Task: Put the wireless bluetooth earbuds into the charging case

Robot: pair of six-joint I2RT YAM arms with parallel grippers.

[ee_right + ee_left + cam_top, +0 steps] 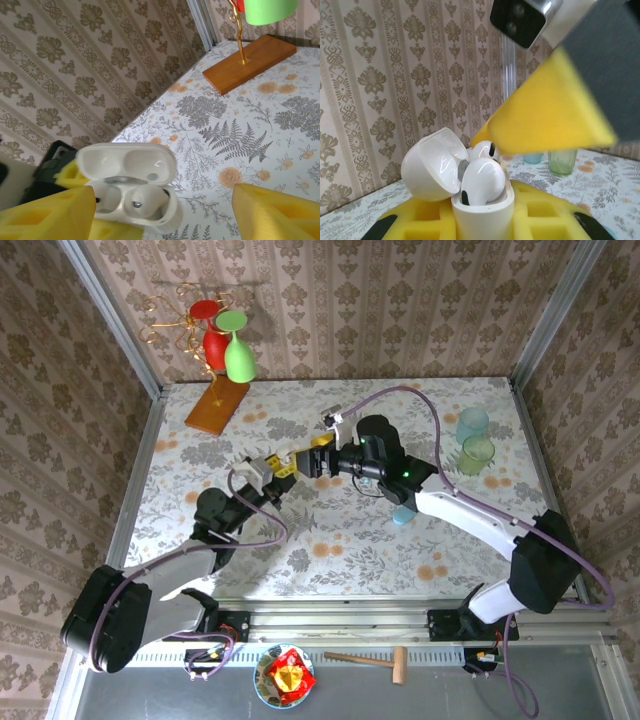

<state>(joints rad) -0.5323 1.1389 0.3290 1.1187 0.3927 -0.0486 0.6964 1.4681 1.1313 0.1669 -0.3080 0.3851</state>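
Saw the charging case (482,212) clamped between the narrow fingers of the left gripper (283,469), with its lid (430,167) tipped open. Found the wireless bluetooth earbuds (481,182) seated inside the case, one behind the other. Noted the right gripper (308,462) just beside the case, fingers spread wide and holding nothing.
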